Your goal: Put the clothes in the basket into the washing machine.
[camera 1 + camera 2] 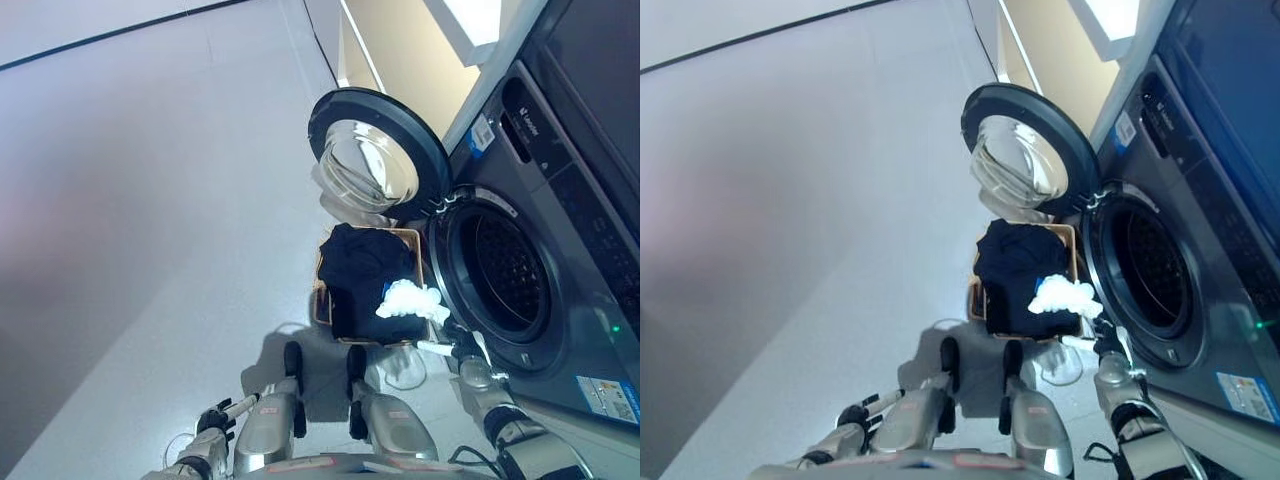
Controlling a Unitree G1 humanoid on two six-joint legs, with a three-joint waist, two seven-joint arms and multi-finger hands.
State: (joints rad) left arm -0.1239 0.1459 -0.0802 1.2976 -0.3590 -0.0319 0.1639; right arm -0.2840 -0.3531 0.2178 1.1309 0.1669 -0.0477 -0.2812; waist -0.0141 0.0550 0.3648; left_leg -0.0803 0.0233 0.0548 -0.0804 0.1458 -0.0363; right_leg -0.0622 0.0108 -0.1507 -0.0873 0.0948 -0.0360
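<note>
A tan basket (322, 300) stands on the floor before the washing machine (560, 250). It holds black clothes (362, 270) with a white cloth (408, 300) on top at the side nearest the drum (505, 275). The round door (375, 155) is swung open to the far side. My right hand (455, 340) is at the basket's near right corner, below the drum opening, and is open at the near end of the white cloth. My left hand (215, 420) hangs low at the lower left, fingers relaxed and empty.
Pale floor stretches to the left of the basket. The open door hangs over the basket's far end. The machine's dark front and control panel (590, 200) fill the right side.
</note>
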